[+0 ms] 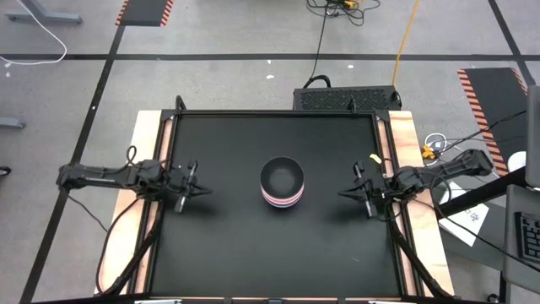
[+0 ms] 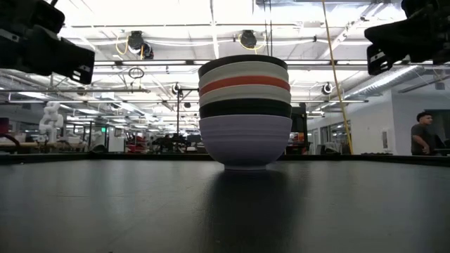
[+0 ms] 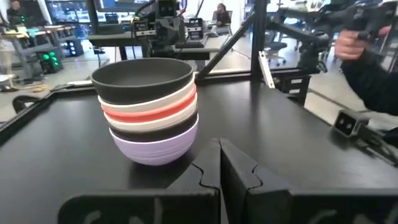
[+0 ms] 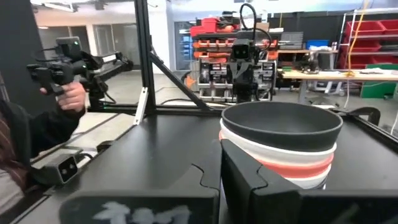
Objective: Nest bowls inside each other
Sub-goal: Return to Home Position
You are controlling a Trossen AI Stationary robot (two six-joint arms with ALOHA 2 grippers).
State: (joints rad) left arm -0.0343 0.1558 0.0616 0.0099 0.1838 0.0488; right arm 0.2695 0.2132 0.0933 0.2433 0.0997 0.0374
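Where you look straight down, the round nested bowls (image 1: 282, 182) sit at frame centre on the matte black table (image 1: 253, 253), left gripper (image 1: 202, 191) mid-left, right gripper (image 1: 344, 193) mid-right. At table level you see smooth banded rims, lavender bowl (image 2: 245, 140) lowest. Each wrist view shows angular dark fingers (image 3: 208, 171) pressed together.
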